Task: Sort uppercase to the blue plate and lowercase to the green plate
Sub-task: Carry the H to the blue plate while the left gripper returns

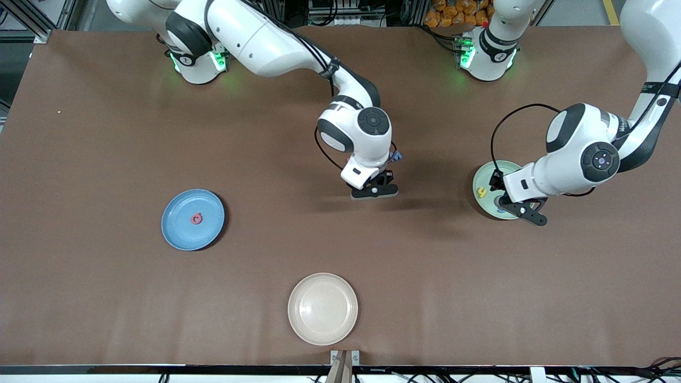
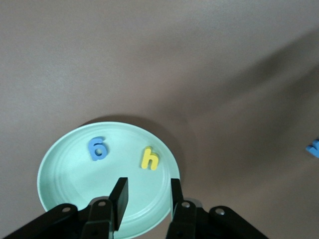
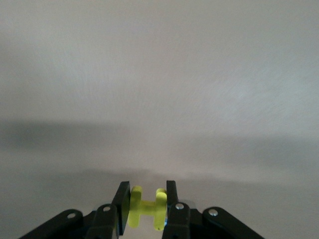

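My right gripper point(image 1: 374, 190) point(image 3: 146, 199) is shut on a yellow capital H point(image 3: 147, 209), low over the middle of the table. The blue plate point(image 1: 178, 226), toward the right arm's end, holds a red ring-shaped O point(image 1: 197, 218). Toward the left arm's end, the pale green plate point(image 1: 487, 178) point(image 2: 75, 174) carries a yellow h point(image 1: 482, 192) point(image 2: 150, 158) and a blue g point(image 2: 97, 148). My left gripper point(image 1: 524, 210) point(image 2: 148, 196) hangs open over that plate's rim, with nothing between its fingers.
A beige plate point(image 1: 323, 308) lies near the table's front edge, in the middle. A small blue letter piece point(image 1: 396, 156) point(image 2: 314, 148) peeks out beside the right arm's wrist, mostly hidden.
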